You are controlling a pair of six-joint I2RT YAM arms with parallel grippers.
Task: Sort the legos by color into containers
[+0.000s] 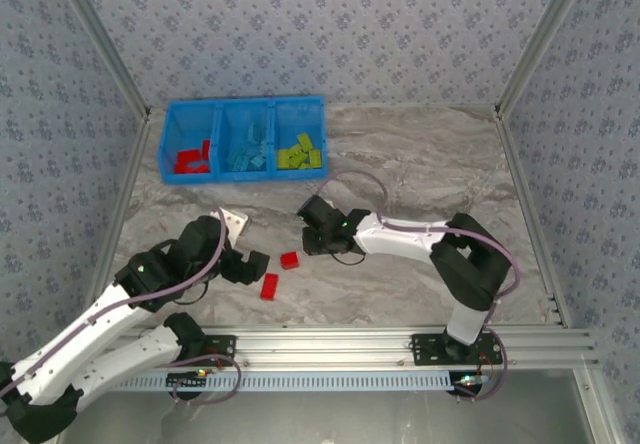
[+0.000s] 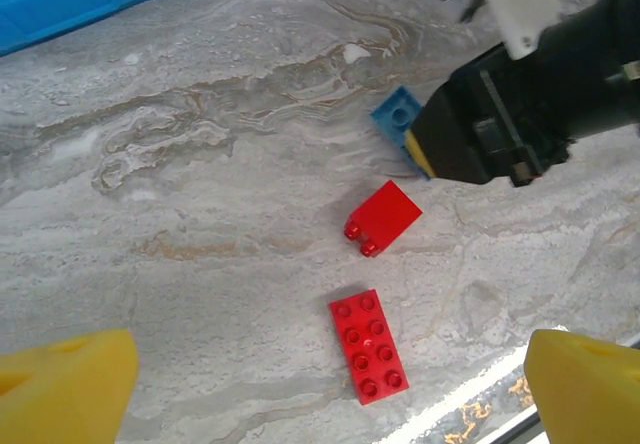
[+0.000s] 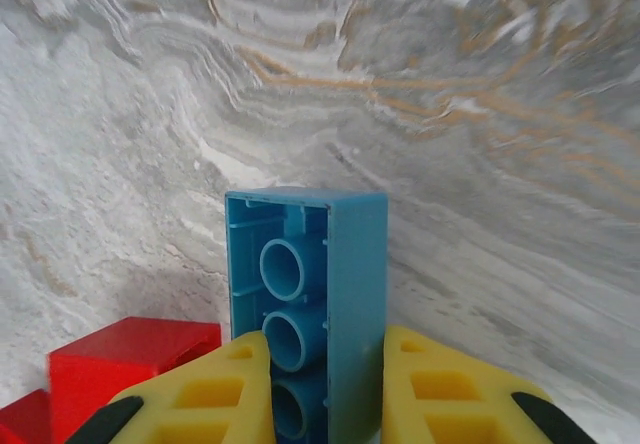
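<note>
Right claw (image 3: 325, 389) has a light blue lego (image 3: 335, 264) pinched on the table (image 1: 420, 164), left claw (image 1: 252, 264) hangs spread over two red legos (image 2: 369, 345), so next it probably needs lifting to the middle bin (image 1: 246, 112) at 11 o'clock.

No legible text or labels anywhere

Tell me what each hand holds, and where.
Right hand grips the light blue brick by its long sides, near one end. Left hand holds nothing.

Small brick (image 1: 290, 260) just behind long brick (image 1: 269, 285), containers (image 1: 243, 103) well behind both, seemingly somewhat leftward
</note>
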